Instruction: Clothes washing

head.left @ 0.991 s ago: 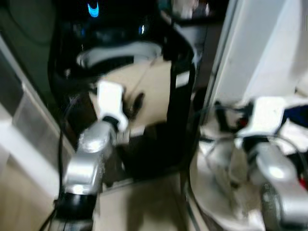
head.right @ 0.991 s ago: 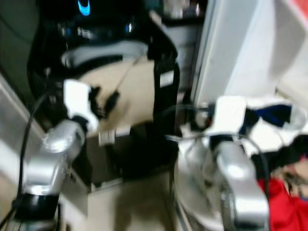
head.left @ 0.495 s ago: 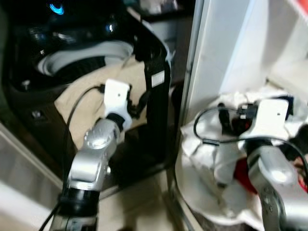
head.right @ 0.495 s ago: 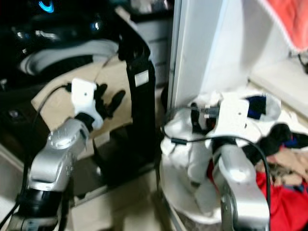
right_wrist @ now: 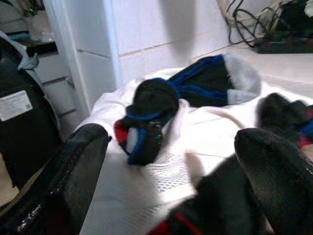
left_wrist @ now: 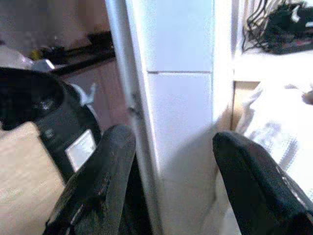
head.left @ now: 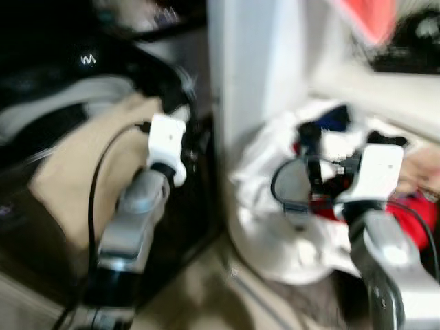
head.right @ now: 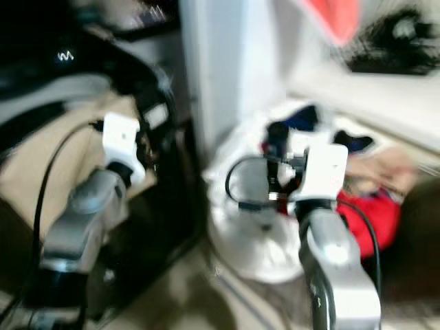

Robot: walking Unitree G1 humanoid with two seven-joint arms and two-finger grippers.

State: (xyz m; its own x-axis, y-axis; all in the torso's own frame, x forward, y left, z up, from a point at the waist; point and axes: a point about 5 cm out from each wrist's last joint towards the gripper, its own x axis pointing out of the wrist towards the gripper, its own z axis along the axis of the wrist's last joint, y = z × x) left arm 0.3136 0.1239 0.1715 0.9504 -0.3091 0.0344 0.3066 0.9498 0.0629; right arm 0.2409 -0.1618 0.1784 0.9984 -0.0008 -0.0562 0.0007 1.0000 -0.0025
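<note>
Turning toward the laundry pile [right_wrist: 161, 117] in its white bag [head.left: 275, 234], we hold our right hand [right_wrist: 171, 171] spread above it for picking; our left hand [left_wrist: 166, 181] is also released, beside the washer [head.left: 75, 89].

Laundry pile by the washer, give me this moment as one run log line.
left gripper: open, empty, near washer | right gripper: open, above laundry pile | beige cloth: hanging from washer opening

- Two shiny silver arms, round like pipes.
- A white box sits on each wrist — left gripper [head.left: 194, 141] and right gripper [right_wrist: 171, 161] have fat black fingers.
- Thin black cables loop beside both arms.
</note>
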